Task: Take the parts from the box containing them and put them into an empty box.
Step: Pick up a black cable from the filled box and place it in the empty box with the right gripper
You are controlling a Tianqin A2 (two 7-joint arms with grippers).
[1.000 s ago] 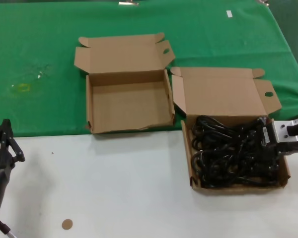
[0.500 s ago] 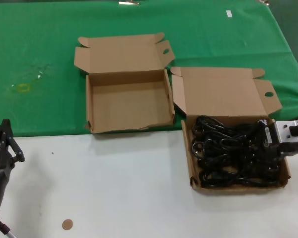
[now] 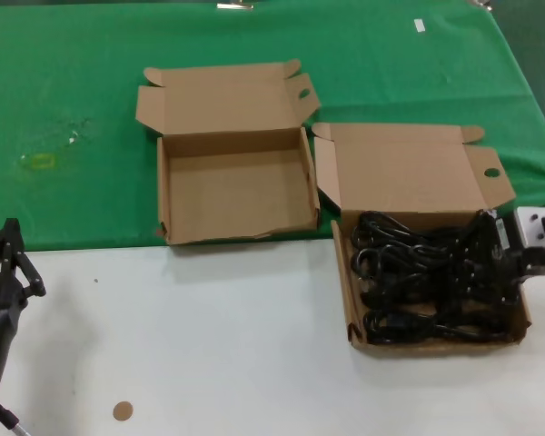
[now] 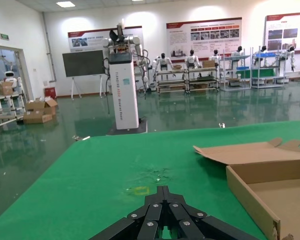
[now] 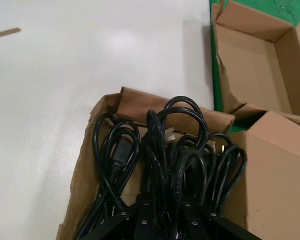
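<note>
The right hand (image 3: 501,262) was positioned at the right side of the shallow brown cardboard box with the tall plain lid (image 3: 438,338), its fingers lowered among the coiled black power cords (image 3: 427,277) filling that box; they were clamped on some of the cords. The empty brown cardboard box with the wavy-edged lid (image 3: 236,191) lay open just beside it on the green cloth. The left hand (image 3: 7,259) was parked above the white desk (image 3: 209,336), fingers together.
</note>
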